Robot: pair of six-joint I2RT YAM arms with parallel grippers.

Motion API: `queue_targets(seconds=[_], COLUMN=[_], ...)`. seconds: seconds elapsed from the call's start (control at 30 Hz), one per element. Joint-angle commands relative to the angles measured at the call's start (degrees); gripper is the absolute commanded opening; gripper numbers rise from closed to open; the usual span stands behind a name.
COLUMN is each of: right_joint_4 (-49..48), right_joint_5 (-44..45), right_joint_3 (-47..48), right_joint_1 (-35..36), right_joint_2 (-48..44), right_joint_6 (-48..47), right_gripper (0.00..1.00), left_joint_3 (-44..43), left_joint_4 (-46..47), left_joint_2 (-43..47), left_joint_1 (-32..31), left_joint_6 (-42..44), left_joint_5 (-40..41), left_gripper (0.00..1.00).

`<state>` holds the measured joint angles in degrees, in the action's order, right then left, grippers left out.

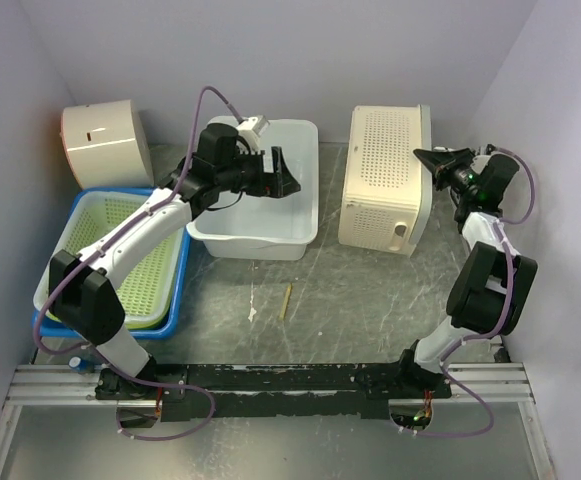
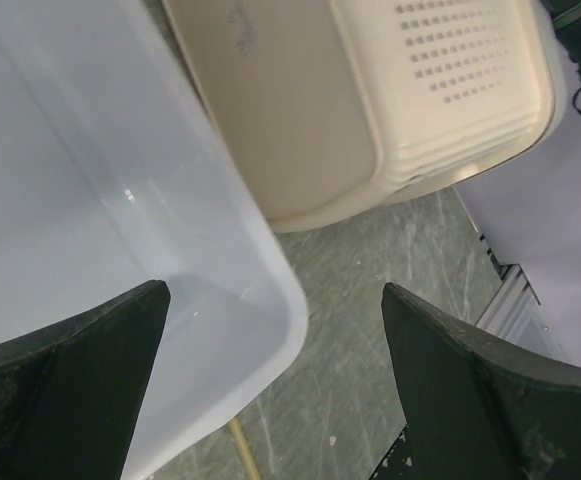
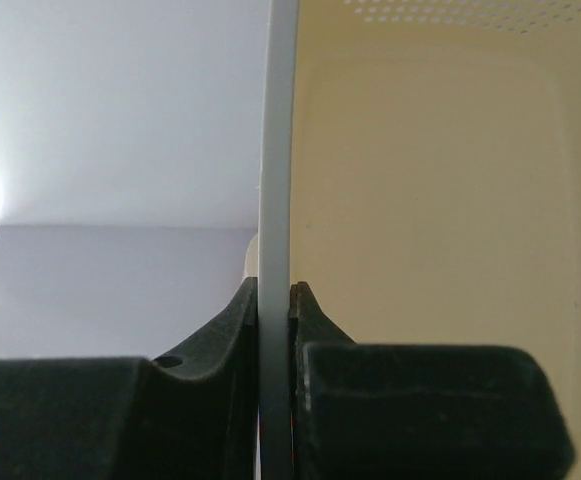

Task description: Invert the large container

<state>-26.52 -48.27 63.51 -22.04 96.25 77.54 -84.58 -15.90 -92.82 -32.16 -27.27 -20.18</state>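
Right of centre on scuffed grey stone-look tabletop (image 1: 370, 300): large container (image 1: 385, 175), cream plastic box with rounded corners and grids of small perforations, lying on side, smooth base toward left. Right gripper (image 1: 435, 157) pinched tight on its thin rim edge, one black finger each side of wall. Left gripper (image 1: 282, 178) spread wide, holding nothing, hovering above corner of glossy white rectangular tub (image 1: 255, 240). Thin wooden stick (image 1: 286, 300) lies on table just in front of tub.

Left wrist: white tub (image 2: 120, 200) cut off left and top. Right wrist: cream perforated container (image 3: 440, 200) fills right half of frame. Top view: thin stick-like item (image 1: 286, 300) too small to identify.
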Motion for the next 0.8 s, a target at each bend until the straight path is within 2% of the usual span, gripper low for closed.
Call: queue_targets(seconds=[0.0, 0.07, 0.17, 0.23, 0.3, 0.37, 0.57, 0.7, 0.77], right_joint_4=[10.55, 15.72, 27.39, 33.51, 39.73, 45.68, 51.08, 53.15, 53.14], right_joint_5=[1.07, 3.79, 12.29, 17.65, 22.21, 26.11, 32.92, 38.77, 40.22], right_joint_3=[-2.57, -1.90, 0.97, 3.35, 6.30, 8.94, 10.46, 10.89, 10.45], right_joint_1=[2.23, 2.36, 2.40, 2.40, 2.36, 2.36, 3.06, 5.81, 7.45], right_joint_2=[-0.55, -1.71, -4.85, -6.63, -7.46, -8.13, -14.77, -18.70, -20.21], right_joint_6=[-5.46, -10.53, -19.88, -25.26, -30.18, -34.27, -40.20, -42.65, -43.65], right_gripper=[0.01, 0.20, 0.69, 0.91, 0.98, 1.00, 1.00, 1.00, 0.96], left_joint_3=[-6.96, -8.02, -7.80, -8.03, -7.82, -7.63, -10.31, -16.40, -18.02], left_joint_4=[-1.40, -1.04, 1.37, 2.57, 4.73, 6.75, 10.89, 9.34, 9.94], left_joint_2=[-2.21, -3.30, -4.57, -5.46, -6.38, -7.43, -12.07, -17.17, -19.08], left_joint_1=[-4.91, -6.54, -7.60, -8.08, -8.36, -8.50, -8.57, -8.55, -8.60], left_joint_6=[2.00, 1.56, 0.11, -0.22, -0.97, -2.05, -3.10, -3.16, -3.98], left_joint_5=[3.42, 2.49, 1.74, 1.42, 1.47, 1.68, 1.82, -1.52, -3.40], left_gripper=[1.00, 1.00, 0.99, 1.00, 1.00, 0.99, 1.00, 1.00, 1.00])
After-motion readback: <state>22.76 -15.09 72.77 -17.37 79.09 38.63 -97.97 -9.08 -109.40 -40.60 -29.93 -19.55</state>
